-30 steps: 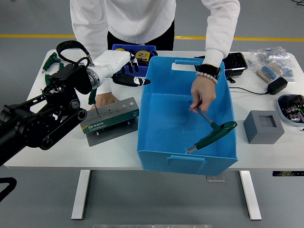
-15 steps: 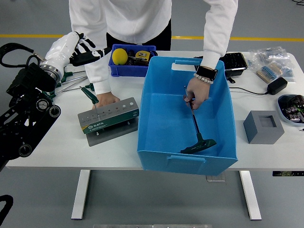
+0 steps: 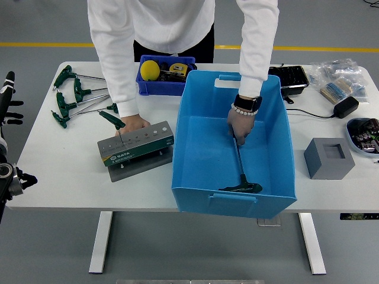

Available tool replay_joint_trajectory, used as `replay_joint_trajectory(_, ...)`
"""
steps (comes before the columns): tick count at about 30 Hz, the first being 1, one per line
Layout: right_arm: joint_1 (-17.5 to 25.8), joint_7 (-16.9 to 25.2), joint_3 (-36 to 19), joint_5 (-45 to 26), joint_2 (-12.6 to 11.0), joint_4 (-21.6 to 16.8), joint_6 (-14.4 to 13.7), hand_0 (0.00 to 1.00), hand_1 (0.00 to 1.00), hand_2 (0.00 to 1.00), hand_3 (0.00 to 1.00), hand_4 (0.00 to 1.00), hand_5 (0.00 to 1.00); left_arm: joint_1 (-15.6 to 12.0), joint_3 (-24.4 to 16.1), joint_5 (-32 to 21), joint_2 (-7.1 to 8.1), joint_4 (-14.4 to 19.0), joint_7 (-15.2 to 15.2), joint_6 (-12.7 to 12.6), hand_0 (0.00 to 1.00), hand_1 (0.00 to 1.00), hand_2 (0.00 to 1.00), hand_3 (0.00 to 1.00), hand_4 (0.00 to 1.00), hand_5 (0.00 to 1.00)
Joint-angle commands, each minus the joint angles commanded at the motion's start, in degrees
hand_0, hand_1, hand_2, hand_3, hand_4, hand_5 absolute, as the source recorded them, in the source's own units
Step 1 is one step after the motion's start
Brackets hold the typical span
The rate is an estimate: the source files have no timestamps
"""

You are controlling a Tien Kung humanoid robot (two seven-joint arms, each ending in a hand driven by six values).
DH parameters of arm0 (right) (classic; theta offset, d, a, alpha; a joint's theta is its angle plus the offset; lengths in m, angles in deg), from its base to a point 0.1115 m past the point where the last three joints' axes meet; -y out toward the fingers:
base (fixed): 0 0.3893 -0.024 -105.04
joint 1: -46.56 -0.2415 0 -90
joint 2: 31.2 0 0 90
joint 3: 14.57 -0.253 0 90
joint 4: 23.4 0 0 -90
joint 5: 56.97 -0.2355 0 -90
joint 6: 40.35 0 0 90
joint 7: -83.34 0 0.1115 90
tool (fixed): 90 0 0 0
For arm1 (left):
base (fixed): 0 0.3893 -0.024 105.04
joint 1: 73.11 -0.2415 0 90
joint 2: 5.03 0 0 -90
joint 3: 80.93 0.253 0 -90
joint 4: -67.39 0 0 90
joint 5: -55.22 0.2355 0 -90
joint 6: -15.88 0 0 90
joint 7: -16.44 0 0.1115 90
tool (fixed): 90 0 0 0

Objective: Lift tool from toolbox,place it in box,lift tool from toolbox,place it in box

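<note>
Head view shows one blue box (image 3: pixel 234 151) with one T-handle wrench (image 3: pixel 241 171) inside, its shaft held by a person's hand (image 3: pixel 238 125); the other hand (image 3: pixel 133 124) rests beside one grey tool stand (image 3: pixel 136 144) carrying one wrench (image 3: pixel 113 121). Five more wrenches (image 3: pixel 74 97) lie far left on the white table (image 3: pixel 71 177) over grey floor. Only the left hand's (image 3: pixel 7 97) edge shows at the left border; its fingers are partly open.

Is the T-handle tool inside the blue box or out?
Inside: the T-handle tool lies on the blue box floor, the person's hand on its shaft.
</note>
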Motion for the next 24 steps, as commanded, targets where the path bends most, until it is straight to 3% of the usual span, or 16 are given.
replay_joint_trajectory(5, -0.03, -0.34, -0.59, 0.94, 0.06, -0.02, -0.15, 0.679, 0.654, 0.719, 0.595, 0.864, 0.754, -3.89, 1.64, -11.92, -1.20, 3.75, -3.49, 0.00, 0.379, 0.442, 0.601, 0.682, 0.856, 0.793)
replay_joint_trajectory(6, -0.05, -0.44, -0.76, 1.22, 0.07, -0.03, -0.20, 0.679, 0.653, 0.719, 0.594, 0.863, 0.754, -4.05, 2.14, -14.52, -1.37, 3.88, -4.77, 0.00, 0.504, 0.549, 0.666, 0.745, 0.858, 0.834)
replay_joint_trajectory(11, -0.16, -0.65, -1.11, 2.14, -0.04, -0.09, -0.27, 0.679, 0.653, 0.719, 0.594, 0.863, 0.754, -5.19, 4.63, -26.44, -2.62, 4.16, -13.04, 0.00, 0.504, 0.549, 0.666, 0.745, 0.858, 0.834)
replay_joint_trajectory(12, -0.15, -0.59, -1.04, 1.96, -0.05, -0.09, -0.26, 0.678, 0.652, 0.719, 0.594, 0.862, 0.755, -5.60, 4.97, -29.05, -2.90, 4.44, -14.01, 0.00, 0.578, 0.604, 0.709, 0.774, 0.849, 0.893)
replay_joint_trajectory(20, -0.31, -0.53, -0.90, 1.85, -0.07, -0.10, -0.35, 0.678, 0.652, 0.718, 0.594, 0.861, 0.755, -8.00, 7.21, -48.04, -3.89, 6.19, -19.18, 0.00, 0.591, 0.610, 0.727, 0.819, 0.831, 0.913)
replay_joint_trajectory(24, -0.34, -0.75, -1.14, 2.26, 0.01, -0.13, -0.41, 0.676, 0.652, 0.719, 0.593, 0.860, 0.757, -8.29, 8.21, -57.99, -3.76, 6.15, -19.51, 0.00, 0.578, 0.613, 0.731, 0.828, 0.833, 0.918)
